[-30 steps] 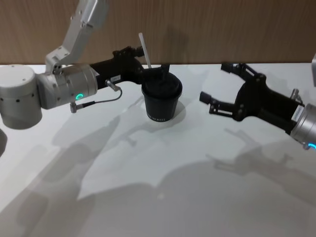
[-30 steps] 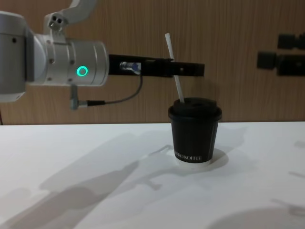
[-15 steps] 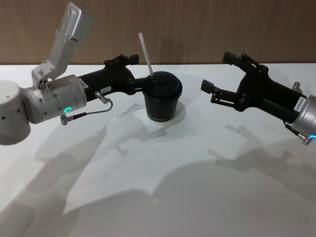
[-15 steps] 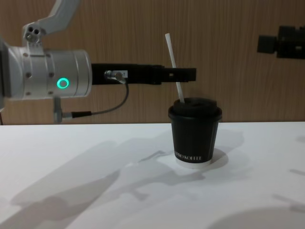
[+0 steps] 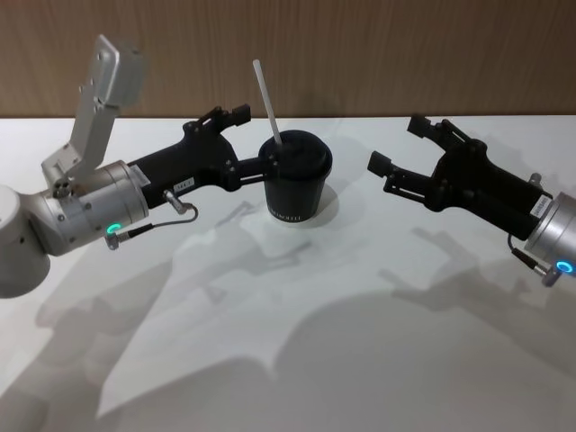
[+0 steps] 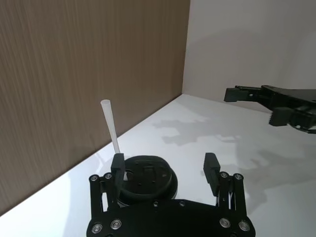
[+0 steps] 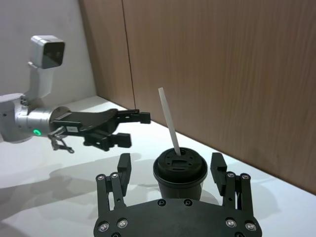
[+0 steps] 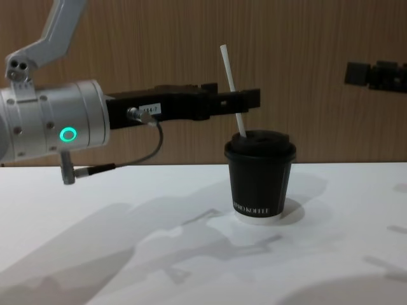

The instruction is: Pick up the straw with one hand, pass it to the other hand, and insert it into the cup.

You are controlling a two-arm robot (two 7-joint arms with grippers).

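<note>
- We see the straw (image 5: 267,103) standing in the lid of the cup (image 5: 295,180), just above the middle of the head view. Its long axis runs up and leans toward the upper left of the frame.
- The cup rests on the white table (image 5: 360,342), upright. In the chest view the straw (image 8: 233,89) rises from the lid of the cup (image 8: 259,178) at the same slant.
- Our left gripper (image 5: 252,139) lies immediately left of the cup in the head view. Its fingers are spread, one by the lid's rim and one left of the straw, and they grip nothing.
- In the left wrist view the straw (image 6: 111,127) stands beyond one finger, clear of the gap between the two tips.
- So the straw lies just right of the left gripper in the head frame. We judge the insertion done and that the left arm can draw back to the left without brushing the straw.
- The left arm comes in from the lower left of the head view, its silver wrist low and the fingers reaching up and right.
- Our right gripper (image 5: 400,148) hangs at the right of the head view, well apart from the cup. Its fingers are spread and hold nothing.
- The left gripper is much the nearer of the two.
</note>
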